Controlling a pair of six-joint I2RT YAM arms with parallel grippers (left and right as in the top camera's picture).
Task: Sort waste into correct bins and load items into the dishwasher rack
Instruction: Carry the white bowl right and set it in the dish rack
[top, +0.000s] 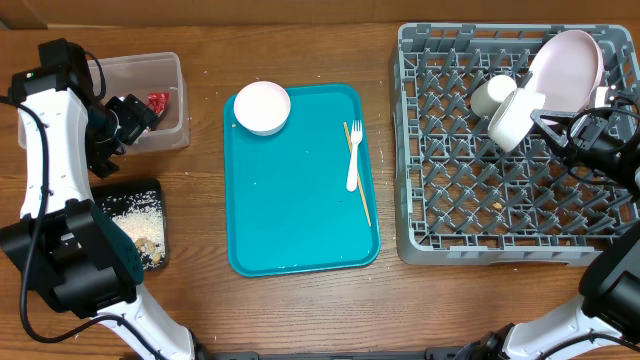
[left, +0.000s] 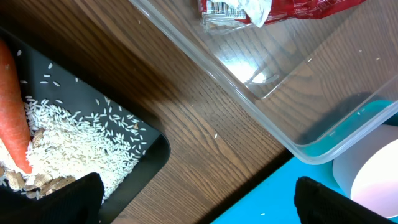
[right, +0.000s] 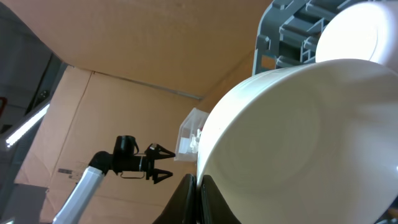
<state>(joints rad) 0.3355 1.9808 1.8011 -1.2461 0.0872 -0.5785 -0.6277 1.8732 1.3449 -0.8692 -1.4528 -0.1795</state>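
Observation:
My right gripper (top: 541, 113) is shut on the rim of a small white bowl (top: 514, 119), holding it tilted over the grey dishwasher rack (top: 470, 210). The same bowl (right: 298, 143) fills the right wrist view, its rim pinched between my fingertips (right: 200, 199). A pale pink plate (top: 566, 68) and a white cup (top: 491, 95) lean in the rack's far part. My left gripper (top: 130, 113) hangs open at the clear tub (top: 140, 70), which holds a red wrapper (left: 280, 9). The black tray (left: 149, 155) holds rice (left: 68, 140) and an orange carrot (left: 13, 106).
On the teal serving tray (top: 300, 220) in the middle are a second white bowl (top: 262, 107), a white plastic fork (top: 353, 155) and a thin wooden stick (top: 359, 190). The black tray (top: 150, 190) lies in front of the clear tub at the left edge.

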